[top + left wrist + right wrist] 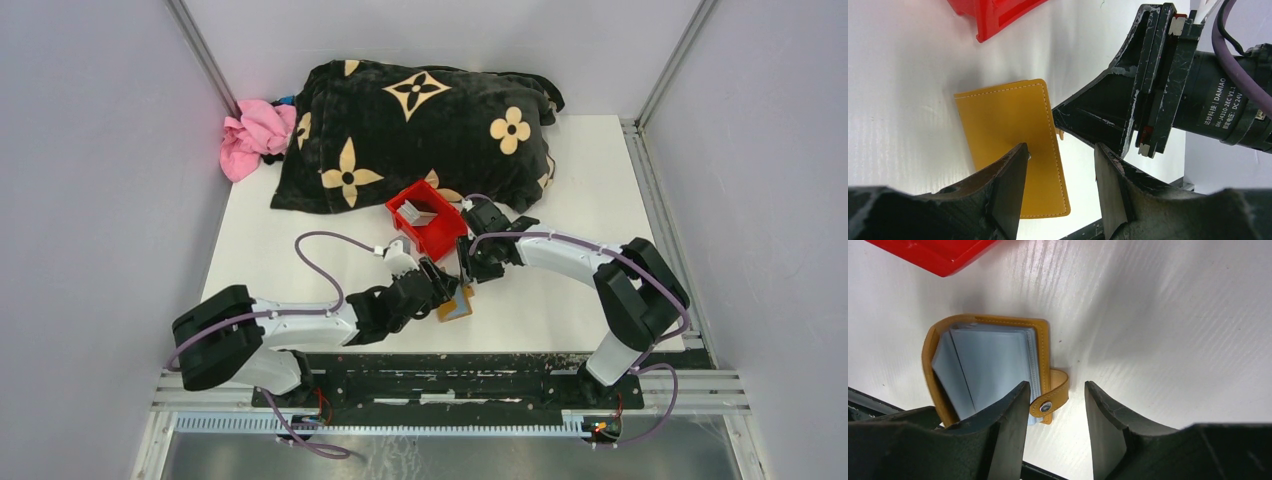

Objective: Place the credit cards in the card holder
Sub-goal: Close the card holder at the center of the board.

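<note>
Right gripper (1055, 386) jaws apart, empty, snap strap (1050, 402) of half-open card holder (993, 360) just inside them; left gripper (1059, 150) likewise apart, facing it across the holder, probably to pin it open; credit cards (420, 213) beyond both, in red bin (447, 240).

The white counter (580, 180) carried a black flower-patterned blanket (420, 130) along its far edge. A pink cloth (255, 135) touched the blanket's left end. A red bin (445, 240) sat mid-counter, with the tan card holder (455, 303) lying partly open just nearer.
</note>
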